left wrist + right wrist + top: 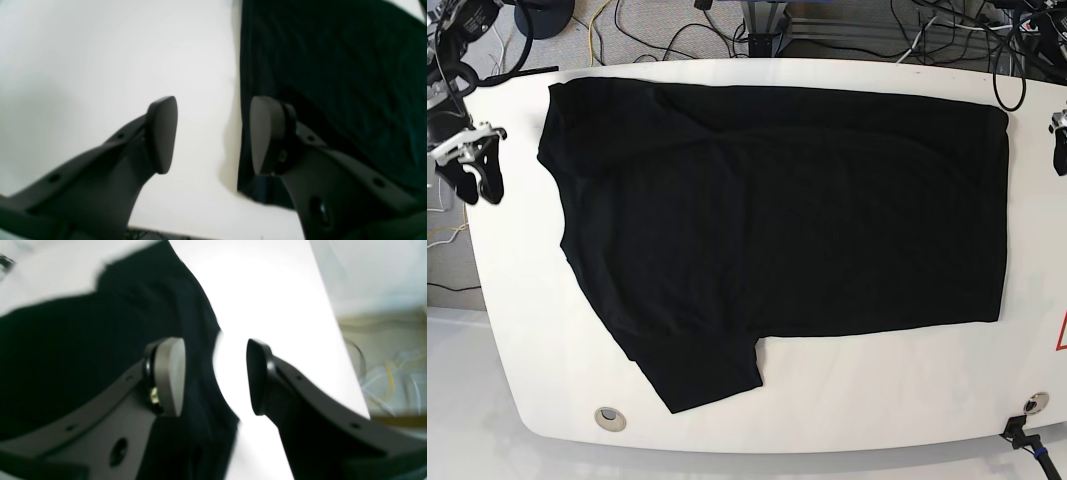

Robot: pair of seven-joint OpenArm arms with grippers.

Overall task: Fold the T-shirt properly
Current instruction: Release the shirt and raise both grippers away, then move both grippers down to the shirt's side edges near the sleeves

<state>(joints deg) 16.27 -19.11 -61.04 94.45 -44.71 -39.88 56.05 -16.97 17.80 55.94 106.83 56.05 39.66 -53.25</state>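
On the white tabletop (877, 390), the black T-shirt (827, 220) is being spread along the far edge, apparently mid-fold, while both grippers' jaws are being held apart, empty, near the far corners, with lowering onto the cloth probably being called for next.

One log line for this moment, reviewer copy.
T-shirt: partly folded on table | left tool: open, empty | right tool: open, empty
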